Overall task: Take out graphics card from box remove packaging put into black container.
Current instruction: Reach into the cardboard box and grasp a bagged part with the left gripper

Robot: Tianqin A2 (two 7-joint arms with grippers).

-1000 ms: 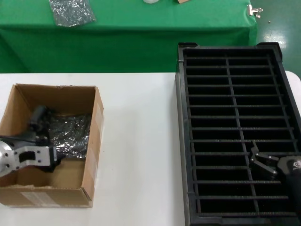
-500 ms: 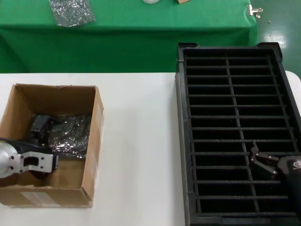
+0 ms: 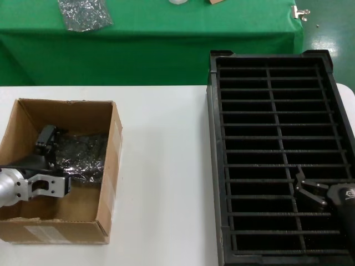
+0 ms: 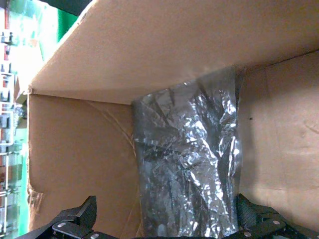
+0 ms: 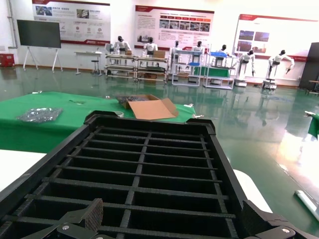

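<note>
Left tool has lowered, spread open over packaging in box; right tool open.

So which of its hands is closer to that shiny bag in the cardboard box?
The left hand: it is inside the box, right at the bag. The right hand hangs over the black tray, far across the table.

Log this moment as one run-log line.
left gripper: open, in box over packaging | right gripper: open, above black container | card: not visible
</note>
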